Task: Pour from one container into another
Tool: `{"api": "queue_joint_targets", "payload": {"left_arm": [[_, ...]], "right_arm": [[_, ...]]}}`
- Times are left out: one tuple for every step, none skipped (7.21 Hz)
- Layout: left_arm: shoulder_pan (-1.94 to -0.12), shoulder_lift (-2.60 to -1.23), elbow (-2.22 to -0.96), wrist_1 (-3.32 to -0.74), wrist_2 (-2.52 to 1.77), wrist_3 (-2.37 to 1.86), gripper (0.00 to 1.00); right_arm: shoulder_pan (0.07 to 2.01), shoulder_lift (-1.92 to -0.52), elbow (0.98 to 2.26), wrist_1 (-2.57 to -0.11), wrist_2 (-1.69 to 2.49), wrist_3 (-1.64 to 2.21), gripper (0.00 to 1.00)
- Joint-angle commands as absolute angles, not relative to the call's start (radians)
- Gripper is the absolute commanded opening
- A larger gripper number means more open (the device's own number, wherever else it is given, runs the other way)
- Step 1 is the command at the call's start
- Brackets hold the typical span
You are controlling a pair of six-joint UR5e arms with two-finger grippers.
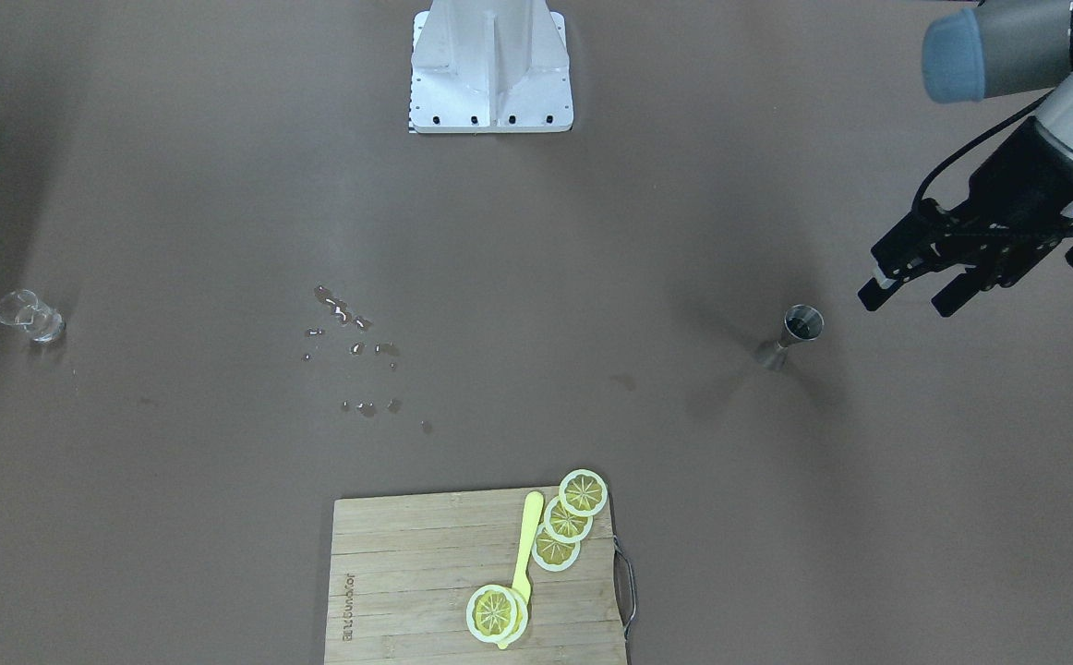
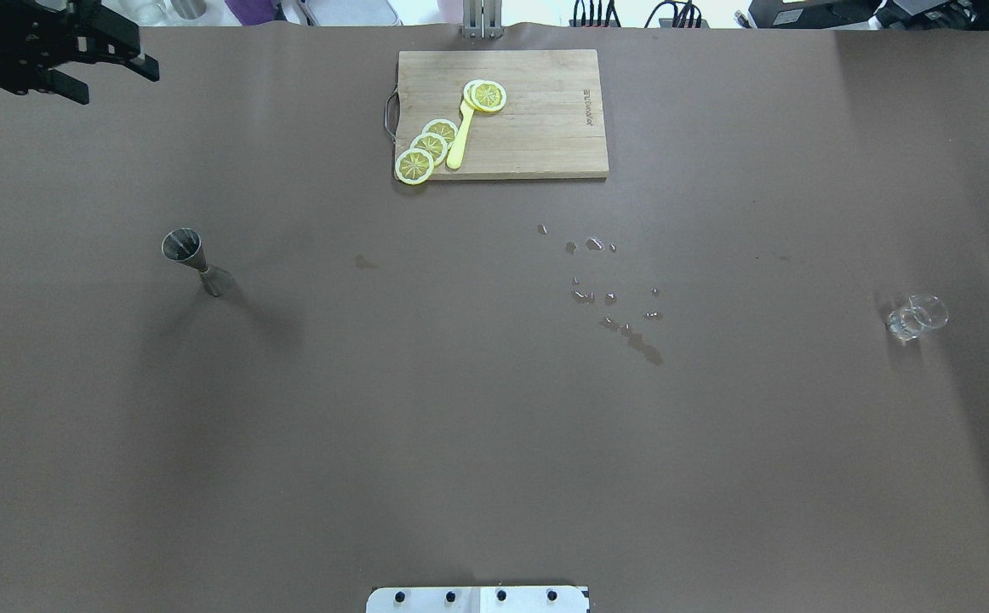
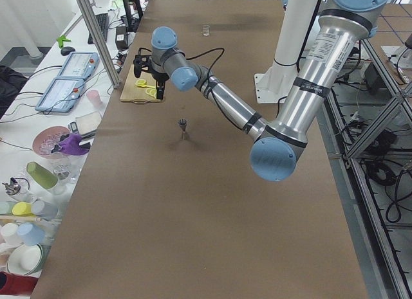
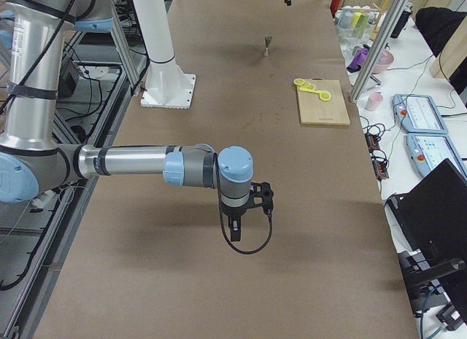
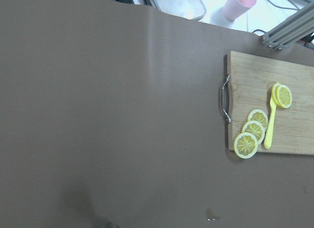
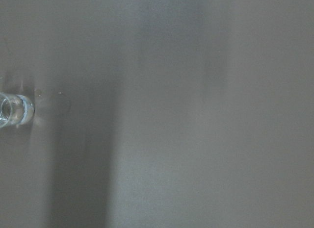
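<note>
Black left claw (image 1: 911,297) aloft, agape

In the overhead view the left hand (image 2: 116,81) is cropped by the top-left corner, and its arm is mostly out of frame. The right hand (image 4: 235,233) shows only in the right side view, so I cannot tell how its jaws stand. The glass (image 6: 13,110) is cut by the right wrist view's left edge. Whether the jigger (image 1: 800,325) holds liquid cannot be told (a dark sliver at the left wrist view's bottom edge is possibly its rim). The cutting board (image 1: 407,573) runs off the front view's bottom edge.
</note>
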State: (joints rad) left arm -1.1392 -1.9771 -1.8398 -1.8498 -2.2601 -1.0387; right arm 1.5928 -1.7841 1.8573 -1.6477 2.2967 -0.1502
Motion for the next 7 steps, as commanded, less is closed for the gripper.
{"api": "queue_joint_targets", "payload": {"left_arm": [[-1.037, -2.003, -1.844, -1.868, -2.094, -1.115, 0.97], [-1.010, -2.011, -1.864, -1.868, -2.016, -1.155, 0.97], [-0.953, -2.011, -1.885, -1.861, -1.912, -1.193, 0.97], [-0.878, -2.011, -1.911, -1.858, -1.770, -1.213, 0.97], [-0.812, -2.008, -1.933, -1.855, -1.621, -1.218, 0.97], [-0.761, -1.999, -1.965, -1.856, -1.483, -1.218, 0.97], [-0.700, -1.944, -2.008, -1.864, -1.342, -1.218, 0.97]], "right_arm": [[1.592, -1.784, 1.856, -1.582, 2.298, -0.158, 1.00], [1.592, -1.784, 1.856, -1.572, 2.299, -0.214, 1.00], [1.592, -1.784, 1.855, -1.571, 2.299, -0.254, 1.00], [1.592, -1.786, 1.844, -1.571, 2.301, -0.250, 1.00], [1.592, -1.784, 1.842, -1.559, 2.359, -0.250, 1.00], [1.592, -1.786, 1.835, -1.554, 2.400, -0.252, 1.00], [1.592, -1.778, 1.785, -1.540, 2.475, -0.255, 1.00]]}}
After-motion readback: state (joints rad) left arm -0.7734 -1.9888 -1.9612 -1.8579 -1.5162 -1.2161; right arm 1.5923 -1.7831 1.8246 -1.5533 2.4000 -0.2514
